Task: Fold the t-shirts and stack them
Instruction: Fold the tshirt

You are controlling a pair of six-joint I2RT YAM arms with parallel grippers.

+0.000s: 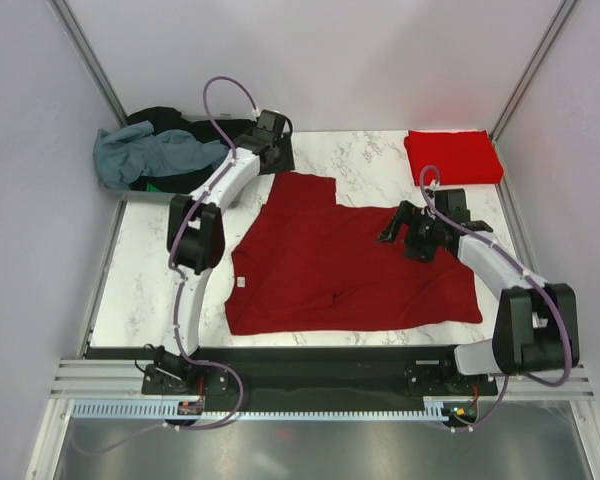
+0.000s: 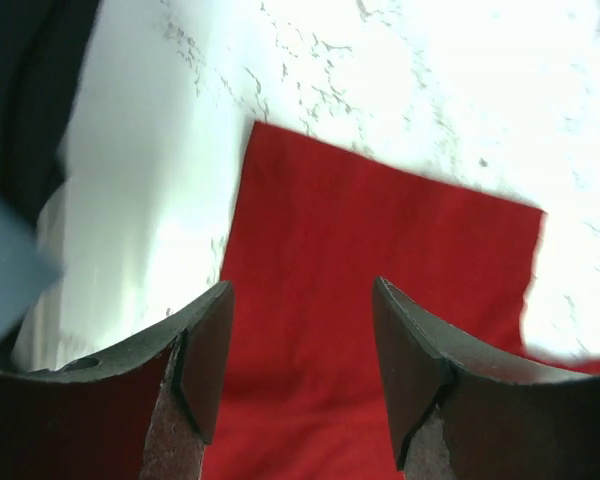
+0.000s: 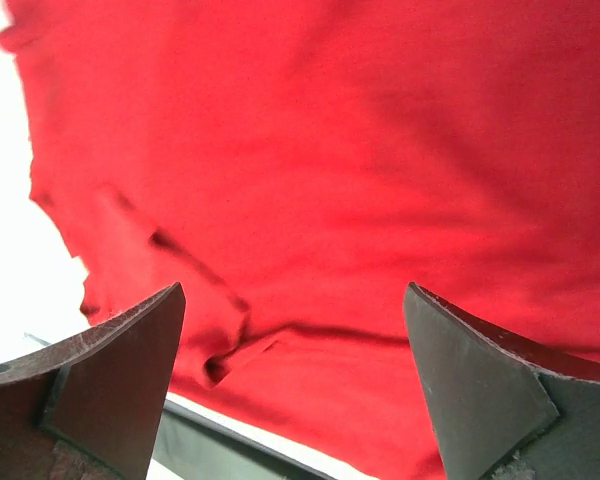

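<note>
A dark maroon-red t-shirt (image 1: 350,265) lies spread flat in the middle of the marble table (image 1: 150,280). A brighter red t-shirt (image 1: 453,156), folded to a rectangle, rests at the back right corner. My left gripper (image 1: 278,158) hovers at the shirt's back left flap, open, with red cloth (image 2: 380,250) and marble showing beyond its empty fingers (image 2: 205,360). My right gripper (image 1: 396,226) hangs over the shirt's right half, wide open and holding nothing. In the right wrist view the gripper (image 3: 295,385) looks down on the cloth (image 3: 330,150), which has a small crease (image 3: 225,355) near its front hem.
A loose heap of grey-blue (image 1: 145,155), black (image 1: 165,120) and green t-shirts sits at the back left corner, partly off the table. White walls enclose the cell. The table's dark front edge (image 3: 230,450) shows just beyond the shirt's hem.
</note>
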